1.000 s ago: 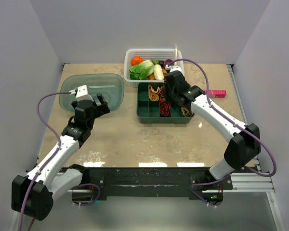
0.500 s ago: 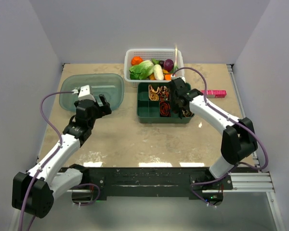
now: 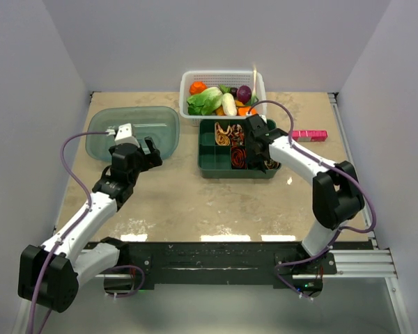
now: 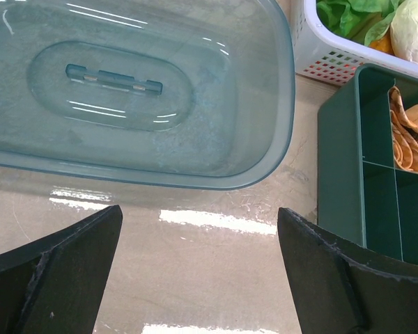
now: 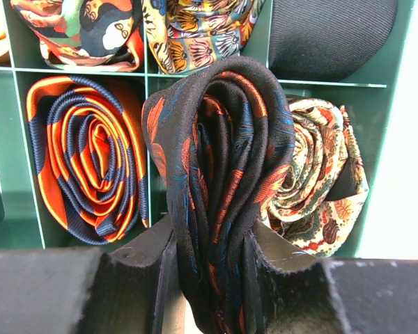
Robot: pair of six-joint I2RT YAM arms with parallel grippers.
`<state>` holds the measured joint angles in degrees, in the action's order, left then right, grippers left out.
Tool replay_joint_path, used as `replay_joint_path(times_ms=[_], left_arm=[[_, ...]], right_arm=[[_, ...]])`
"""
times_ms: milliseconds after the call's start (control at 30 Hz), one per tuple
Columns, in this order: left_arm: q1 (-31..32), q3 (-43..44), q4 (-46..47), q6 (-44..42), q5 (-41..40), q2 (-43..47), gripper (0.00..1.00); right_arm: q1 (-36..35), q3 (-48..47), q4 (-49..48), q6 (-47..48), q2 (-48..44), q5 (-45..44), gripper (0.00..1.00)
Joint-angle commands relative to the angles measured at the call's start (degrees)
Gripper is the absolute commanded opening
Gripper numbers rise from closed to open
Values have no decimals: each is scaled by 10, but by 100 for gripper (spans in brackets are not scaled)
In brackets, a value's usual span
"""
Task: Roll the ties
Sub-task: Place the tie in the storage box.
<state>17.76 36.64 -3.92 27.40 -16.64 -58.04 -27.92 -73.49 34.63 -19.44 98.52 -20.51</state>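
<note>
Clamped in the right claw (image 5: 209, 271), the rolled black fabric necktie with orange-red spots (image 5: 219, 174) hung over the dark green divided plastic tray (image 5: 384, 104), the left claw (image 4: 198, 233) gaping apart at the left — it probably wanted lowering straight into a free cell, squeeze kept until seated.

the right gripper (image 3: 253, 141), carrying the rolled black tie (image 5: 219, 174), has drawn back from the basket (image 3: 223, 72) side of the green tray (image 3: 203, 149) to over its middle compartments, its elbow folding inward; the left gripper (image 3: 150, 148) has edged slightly toward the green tray
</note>
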Motion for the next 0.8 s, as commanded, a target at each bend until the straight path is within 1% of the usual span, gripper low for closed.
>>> replay_joint_path(times_ms=[0, 767], left_arm=[[-1, 4, 30, -7, 5, -7, 98], [-1, 6, 30, -9, 6, -22, 98]], right_arm=[[6, -11, -17, -2, 4, -15, 0], [13, -46, -28, 6, 120, 7, 0]])
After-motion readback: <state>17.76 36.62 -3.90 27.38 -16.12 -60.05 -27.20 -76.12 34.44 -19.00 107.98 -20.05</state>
